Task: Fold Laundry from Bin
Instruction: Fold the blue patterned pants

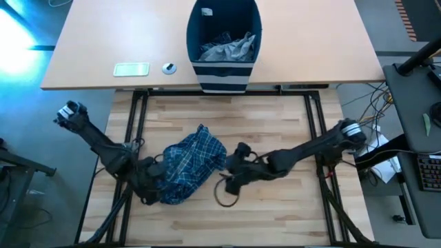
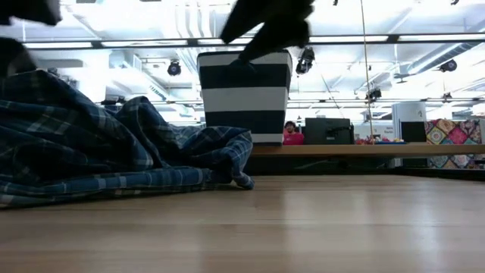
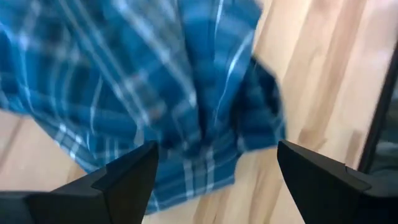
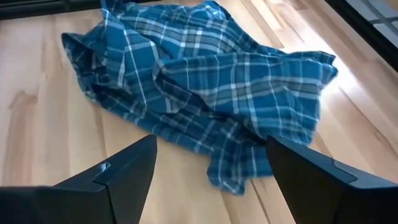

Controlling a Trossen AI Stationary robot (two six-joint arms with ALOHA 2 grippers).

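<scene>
I am hovering my left gripper (image 3: 211, 180) low over the near-left part of the tabletop (image 1: 275, 213), its fingers spread wide and holding nothing, with the crumpled edge of the blue-and-white plaid garment (image 1: 189, 165) lying just beyond the fingertips. I judge I am lining up here because this bunched hem is the closest edge I could pinch to start spreading the cloth flat. That arm is reaching in from the left edge, elbow bent, wrist tipped down toward the wood.

I am keeping my right gripper (image 4: 208, 174) just beside the garment's right side, near the middle of the tabletop, jaws likewise standing apart and empty. From its wrist view the whole heap is lying ahead, rumpled and folded over itself, so I judge this side is placed to take the opposite edge and pull against the left. The right arm is stretching in from the right edge, nearly level, forearm well above the surface.

Farther off, beyond the far edge of my tabletop, the bin (image 1: 224, 41) is standing upright on the adjoining desk (image 1: 103, 41), with a grey piece of the laundry (image 1: 227, 48) showing inside it, not yet taken out.
</scene>
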